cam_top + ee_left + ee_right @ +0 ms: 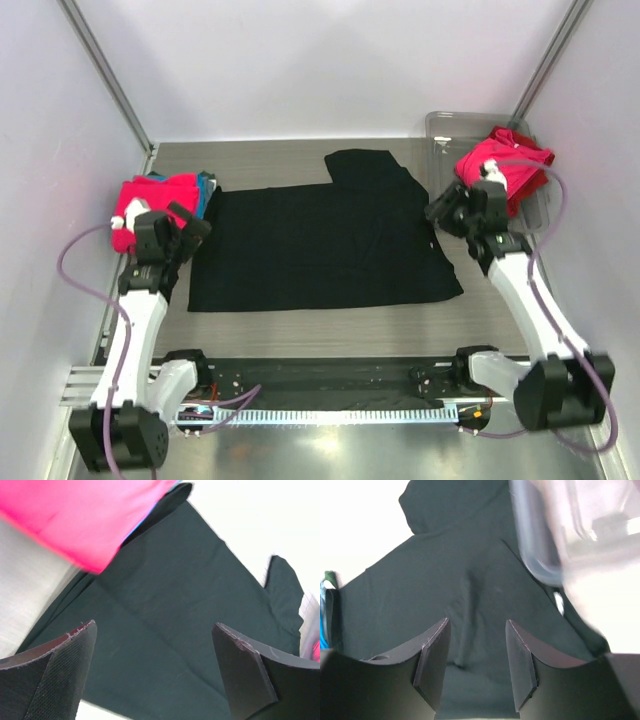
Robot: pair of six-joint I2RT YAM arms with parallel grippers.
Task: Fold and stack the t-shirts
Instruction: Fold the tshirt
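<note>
Your black t-shirt [320, 245] lies flat in the middle of the bench [260, 160], its long axis running left to right, with one sleeve poking out at the far right corner. The left jaws hang at its left short edge and the right jaws at its right edge, so neither looks clearly nearer. Both pairs are spread and hold nothing, the left wider. Beyond the left edge a pink t-shirt [155, 195] lies on a teal one [207, 183]; another pink-red one [505, 160] sits in the clear tray [445, 132] at the right
</note>
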